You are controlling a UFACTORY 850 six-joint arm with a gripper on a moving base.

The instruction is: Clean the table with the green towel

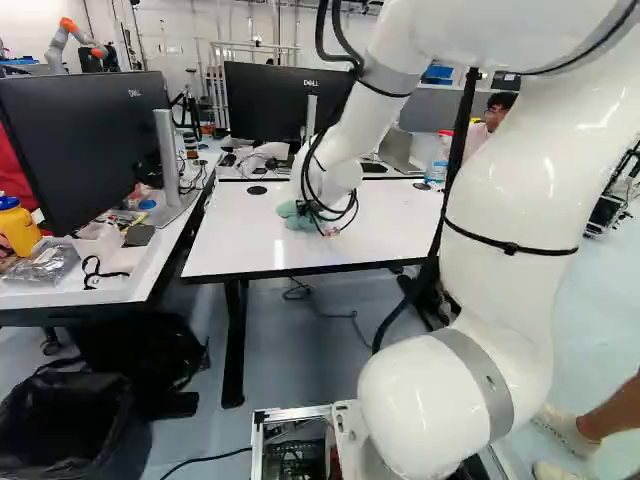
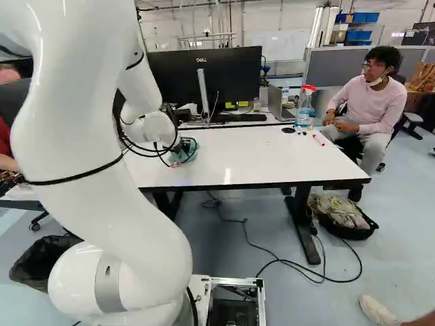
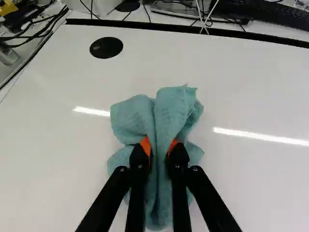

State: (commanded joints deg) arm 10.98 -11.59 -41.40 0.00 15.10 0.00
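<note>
At the left, a side counter (image 1: 60, 298) holds a dark monitor (image 1: 85, 150) and a yellow bottle (image 1: 18, 228), apart from the counter (image 1: 228, 245) to be wiped.

On the left half of that counter, the green towel (image 3: 175, 106) sits bunched, to the right of and nearer than a round black cable cover (image 3: 106, 47). The jaws are clamped on it, orange pads (image 3: 146, 144) pinching a raised fold from two sides, with loose lobes spreading on the far side and around the fingertips.

It should handle as light, limp cloth: nothing fragile, grippy enough between the pads, but ready to drag, roll or fold under itself. The thick middle fold is the right place to hold; a corner would leave most of it trailing. Bunched like this it covers little, so the wiping likely wants overlapping strokes and gentle downward pressure, keeping cloth beneath the hard tips.

Toward the far right, a spray bottle (image 2: 305, 106) with a red top and a red-and-white marker (image 2: 318, 140) could be knocked by a long sweep.
</note>
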